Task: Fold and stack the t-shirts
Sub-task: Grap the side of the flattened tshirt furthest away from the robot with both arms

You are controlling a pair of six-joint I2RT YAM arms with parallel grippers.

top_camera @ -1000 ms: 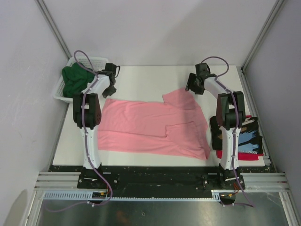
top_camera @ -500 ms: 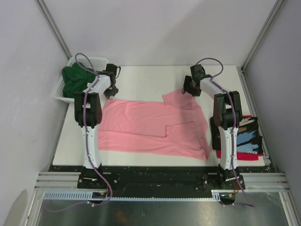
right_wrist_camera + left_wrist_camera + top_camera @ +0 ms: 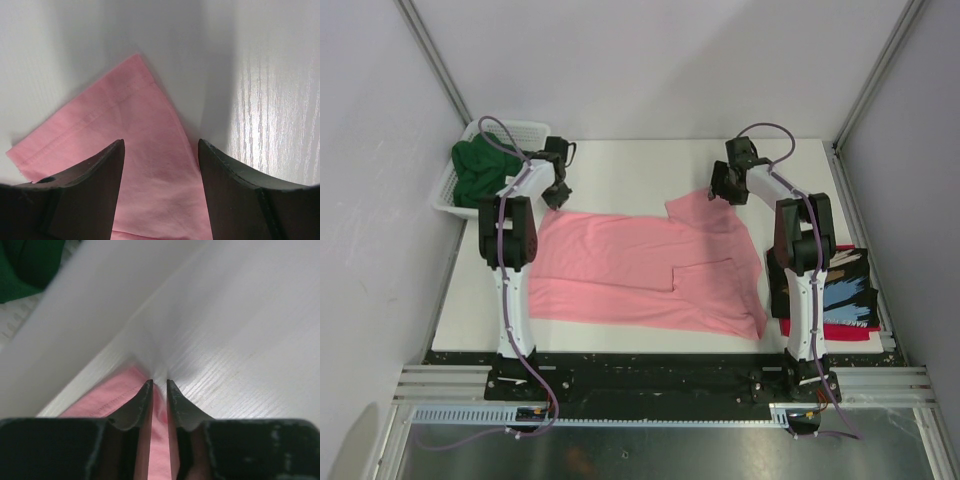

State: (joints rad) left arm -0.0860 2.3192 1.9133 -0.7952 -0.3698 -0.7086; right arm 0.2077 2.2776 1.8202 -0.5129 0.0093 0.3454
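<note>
Across the middle of the white worktop (image 3: pixel 640 165) a plain salmon-pink cloth t-shirt (image 3: pixel 640 265) lies with its near side and near sleeve already folded in over the body, its long axis running from the left edge toward the right edge, hem to the left and sleeves to the right. The left claw (image 3: pixel 159 385) is down at the shirt's far-left hem corner, fingers drawn to a narrow slot with pink cloth in it; this is judged a pinch on that corner. The right claw (image 3: pixel 161 145) stands at the far sleeve, toward the far-right corner, fingers spread wide, with the sleeve's hemmed tip lying between and below them, not gripped. Both claws thus sit on the shirt's far long edge, and the body of the cloth lies nearward from each. Judgement: the coming fold turns on carrying that far edge toward the near edge, creasing parallel to the long axis, and the right claw has yet to close. Risk: thin cloth may slip from a shallow corner pinch.
</note>
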